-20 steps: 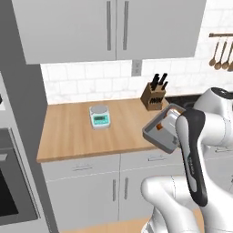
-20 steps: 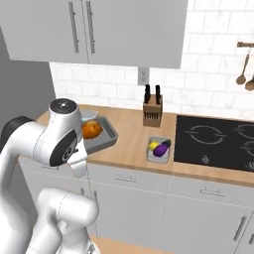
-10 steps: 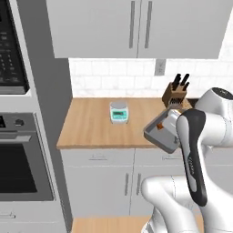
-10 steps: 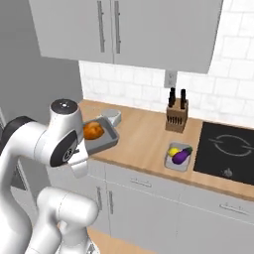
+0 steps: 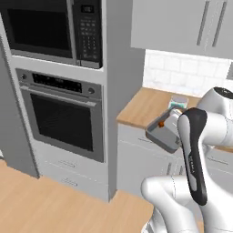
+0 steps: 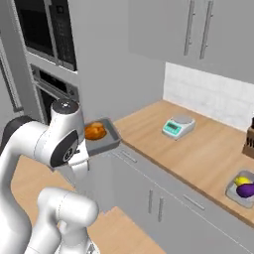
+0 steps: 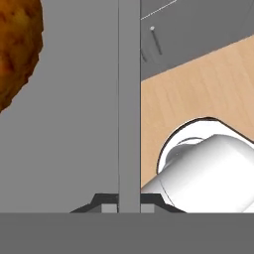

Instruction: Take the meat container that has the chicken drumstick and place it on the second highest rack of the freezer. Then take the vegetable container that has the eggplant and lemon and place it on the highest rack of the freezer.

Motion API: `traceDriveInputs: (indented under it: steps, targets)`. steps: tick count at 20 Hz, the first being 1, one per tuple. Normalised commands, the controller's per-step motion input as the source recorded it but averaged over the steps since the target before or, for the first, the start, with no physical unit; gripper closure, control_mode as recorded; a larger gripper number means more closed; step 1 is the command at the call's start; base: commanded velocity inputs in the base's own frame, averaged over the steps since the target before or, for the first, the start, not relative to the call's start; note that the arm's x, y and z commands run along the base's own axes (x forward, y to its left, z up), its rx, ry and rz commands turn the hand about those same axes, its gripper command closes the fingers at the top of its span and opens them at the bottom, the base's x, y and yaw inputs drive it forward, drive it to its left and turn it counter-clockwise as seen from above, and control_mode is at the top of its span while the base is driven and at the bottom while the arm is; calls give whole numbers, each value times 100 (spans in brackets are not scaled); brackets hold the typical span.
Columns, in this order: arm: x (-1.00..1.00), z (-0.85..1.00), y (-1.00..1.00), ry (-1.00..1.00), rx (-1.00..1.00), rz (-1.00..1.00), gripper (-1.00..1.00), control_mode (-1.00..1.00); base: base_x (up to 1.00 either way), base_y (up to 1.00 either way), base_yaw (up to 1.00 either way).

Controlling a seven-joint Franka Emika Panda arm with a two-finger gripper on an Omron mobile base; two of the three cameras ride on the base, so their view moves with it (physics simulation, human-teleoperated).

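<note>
You have the meat container [image 6: 101, 139] lifted clear of the desk [image 6: 208, 154], its rim [image 7: 129, 99] pinched between the closed fingers [image 7: 129, 201], chicken drumstick [image 6: 95, 131] inside. It has not reached the freezer's second highest rack yet. Farther off, the vegetable container [image 6: 241, 190] with lemon [image 6: 241, 180] and eggplant [image 6: 246, 189] sits on the desk, untouched; that whole second half remains.

Grey cabinets [image 6: 149, 198], wooden floor [image 5: 50, 205]

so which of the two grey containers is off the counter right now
The grey tray with the orange-brown chicken drumstick, held up beside the arm past the counter's edge. The other grey tray, holding the yellow lemon and purple eggplant, sits on the wooden counter.
</note>
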Motion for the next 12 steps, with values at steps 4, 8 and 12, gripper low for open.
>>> traceDriveInputs:
  steps: [4, 8, 12]
  targets:
    - [0, 0, 0, 0, 0, 0, 100, 100, -33, 0, 90]
    - [0, 0, 0, 0, 0, 0, 100, 100, 1, 0, 93]
    - [0, 0, 0, 0, 0, 0, 100, 100, 50, 0, 73]
